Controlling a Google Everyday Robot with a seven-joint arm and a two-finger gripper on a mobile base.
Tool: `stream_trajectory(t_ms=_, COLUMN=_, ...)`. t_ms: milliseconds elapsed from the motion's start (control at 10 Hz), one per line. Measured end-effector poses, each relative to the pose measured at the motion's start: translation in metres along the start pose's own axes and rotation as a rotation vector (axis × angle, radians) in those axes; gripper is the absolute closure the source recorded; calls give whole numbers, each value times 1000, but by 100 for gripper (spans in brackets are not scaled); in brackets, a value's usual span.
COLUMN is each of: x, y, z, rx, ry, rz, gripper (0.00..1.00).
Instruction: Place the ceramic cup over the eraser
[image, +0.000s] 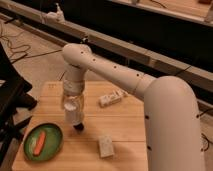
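Note:
The pale ceramic cup (73, 112) hangs from my gripper (71, 101), which points down at a slant over the left-middle of the wooden table (127, 125) and is shut on the cup. The cup's lower end sits just above and slightly left of the small black eraser (78, 127), which lies on the table. Part of the eraser shows below the cup's bottom edge. I cannot tell whether the cup touches it.
A green plate (52, 147) holding an orange carrot (40, 142) sits at the front left. A white speckled block (105, 146) lies front centre, and a long white multi-part bar (111, 98) lies behind. A black chair (10, 100) stands left of the table.

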Motion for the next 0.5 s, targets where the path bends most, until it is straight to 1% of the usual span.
stream_trajectory(t_ms=200, x=12, y=2, z=7, rx=6, ry=-10, rz=5, gripper=100)
stream_trajectory(t_ms=500, x=23, y=7, z=14, rx=11, ry=-8, rz=6, gripper=100)
